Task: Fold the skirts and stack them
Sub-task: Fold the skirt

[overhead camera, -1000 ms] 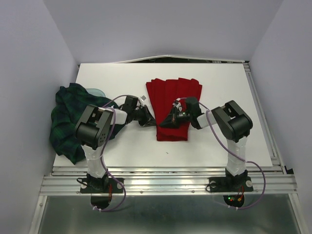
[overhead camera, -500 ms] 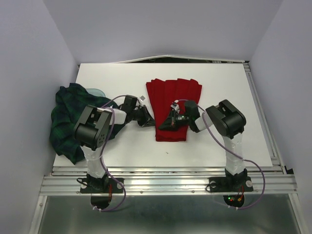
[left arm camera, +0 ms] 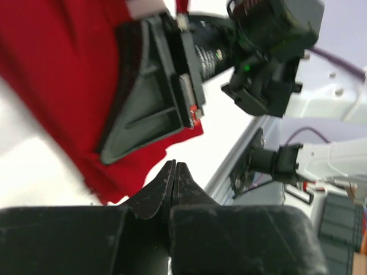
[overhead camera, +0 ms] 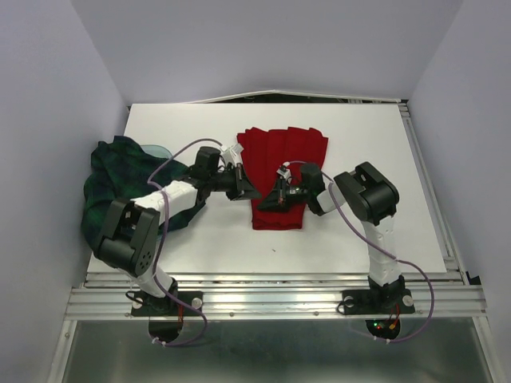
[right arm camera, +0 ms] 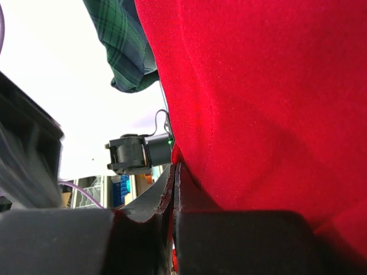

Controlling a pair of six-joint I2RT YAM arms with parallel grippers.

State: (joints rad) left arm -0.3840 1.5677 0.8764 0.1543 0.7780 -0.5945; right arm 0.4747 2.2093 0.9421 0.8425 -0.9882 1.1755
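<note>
While pinching the red skirt (overhead camera: 287,152), flat at the middle of the bench (overhead camera: 359,159), with the right tool (overhead camera: 265,204), holds the left tool (overhead camera: 252,195) pressed together at its left edge; has the plaid skirt (overhead camera: 104,203) heaped at far left.

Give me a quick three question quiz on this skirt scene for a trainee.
1. True or false: the plaid skirt lies on top of the red skirt.
2. The right gripper is at which skirt? A red, B plaid, C neither.
3. Fill in: the left gripper has its jaws ___.
Key: 1 false, they lie apart; 2 A; 3 shut.
</note>
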